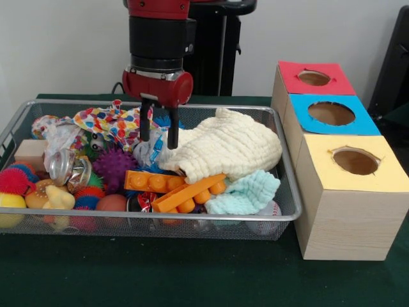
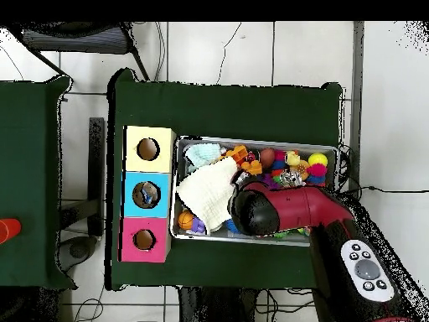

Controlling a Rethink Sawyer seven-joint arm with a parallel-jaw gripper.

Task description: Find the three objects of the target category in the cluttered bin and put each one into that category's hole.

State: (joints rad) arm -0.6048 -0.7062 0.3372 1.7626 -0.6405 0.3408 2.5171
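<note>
The wire mesh bin (image 1: 192, 217) stands on the green table, full of toys and cloths; it also shows in the overhead view (image 2: 255, 141). My gripper (image 1: 158, 133) hangs over the bin's middle, open, with nothing between its fingers (image 1: 173, 134). Just below its tips lies a crumpled see-through plastic piece (image 1: 151, 153) with a bluish glint. A second whitish crumpled piece (image 1: 61, 136) lies at the bin's left. The light-blue-topped hole (image 1: 331, 113) is in the middle box to the right (image 2: 146, 194). In the overhead view the arm (image 2: 285, 210) hides the gripper.
A cream cloth (image 1: 227, 147), a mint cloth (image 1: 246, 192), orange bricks (image 1: 185, 190), a purple spiky ball (image 1: 114, 165), a shiny can (image 1: 64, 167) and a dotted cloth (image 1: 108, 121) fill the bin. Red-topped (image 1: 314, 77) and yellow-topped (image 1: 355, 161) holes flank the blue one.
</note>
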